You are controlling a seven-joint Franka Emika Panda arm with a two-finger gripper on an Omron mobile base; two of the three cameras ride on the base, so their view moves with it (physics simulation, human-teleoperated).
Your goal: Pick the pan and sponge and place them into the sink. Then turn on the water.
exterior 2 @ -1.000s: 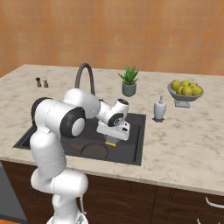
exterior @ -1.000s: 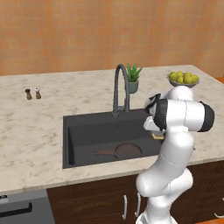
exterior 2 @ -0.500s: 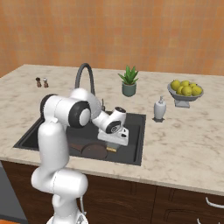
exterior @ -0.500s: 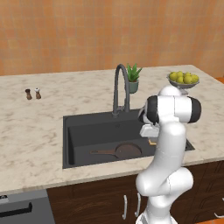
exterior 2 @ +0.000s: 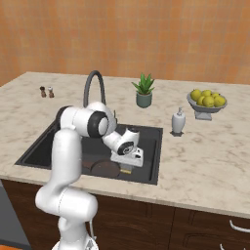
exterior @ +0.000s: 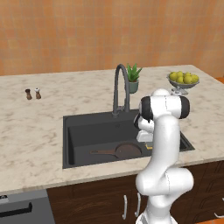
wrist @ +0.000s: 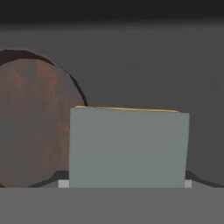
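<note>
The sponge (wrist: 129,146) turns its grey-blue face to the hand camera, with a yellow edge along the top. My gripper (wrist: 126,184) is shut on it, and the fingers are mostly hidden behind it. From the right base, the gripper (exterior 2: 127,165) hangs low inside the black sink (exterior 2: 152,141), a yellow sliver of sponge (exterior 2: 126,170) under it. The dark brown pan (exterior 2: 104,169) lies on the sink floor just left of the sponge. The pan (exterior: 127,150) points its thin handle left. The arched faucet (exterior: 119,83) stands behind the basin, and no water falls from it.
On the counter behind the sink are a potted plant (exterior 2: 144,93), a soap dispenser (exterior 2: 178,122) and a bowl of lemons (exterior 2: 207,100). Two small shakers (exterior: 33,93) stand at the far left. Sink walls (exterior: 66,140) close around the hand.
The arm has folded down and the gripper has sunk lower into the sink with the sponge, ending beside the pan. The pan has not moved.
</note>
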